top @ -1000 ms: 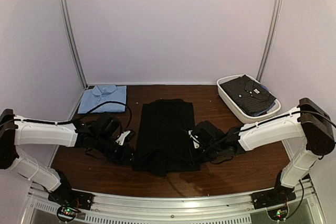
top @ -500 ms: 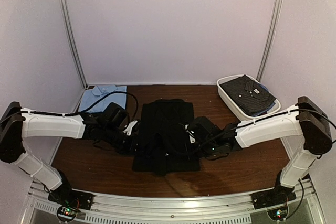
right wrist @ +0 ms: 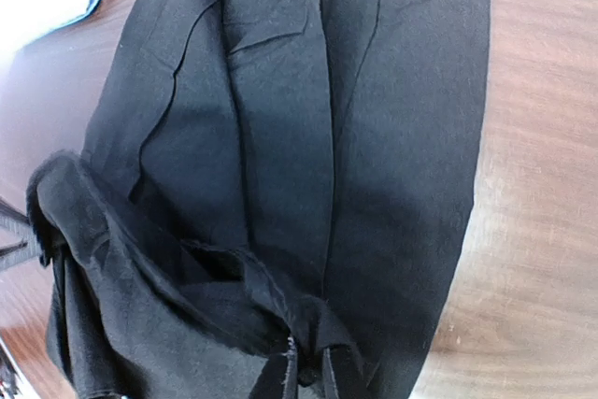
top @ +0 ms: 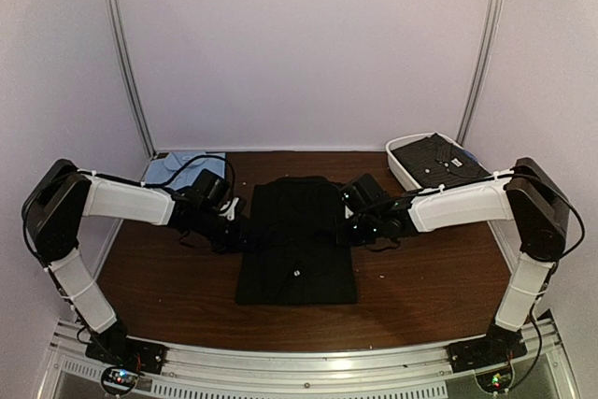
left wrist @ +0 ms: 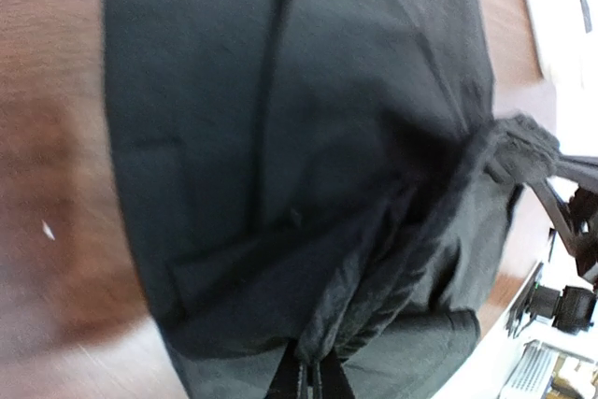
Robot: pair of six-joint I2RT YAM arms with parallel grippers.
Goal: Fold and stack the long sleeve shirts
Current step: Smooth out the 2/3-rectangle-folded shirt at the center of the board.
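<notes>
Clamping the black shirt [top: 297, 263], left tool [left wrist: 309, 378] and right tool [right wrist: 305, 373] pinch its cloth.

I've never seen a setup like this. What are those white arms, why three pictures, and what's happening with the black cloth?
These are two robot arms bolted at the near edge of a wooden table, each ending in a two-finger gripper. The wide picture comes from a fixed camera above and behind them. The other two come from a small camera on each wrist. On the table lie a black shirt, a light blue shirt at the back left, and a white tub at the back right holding dark folded clothing. The left gripper and the right gripper each pinch a fold of the black shirt, one on each side.
</notes>
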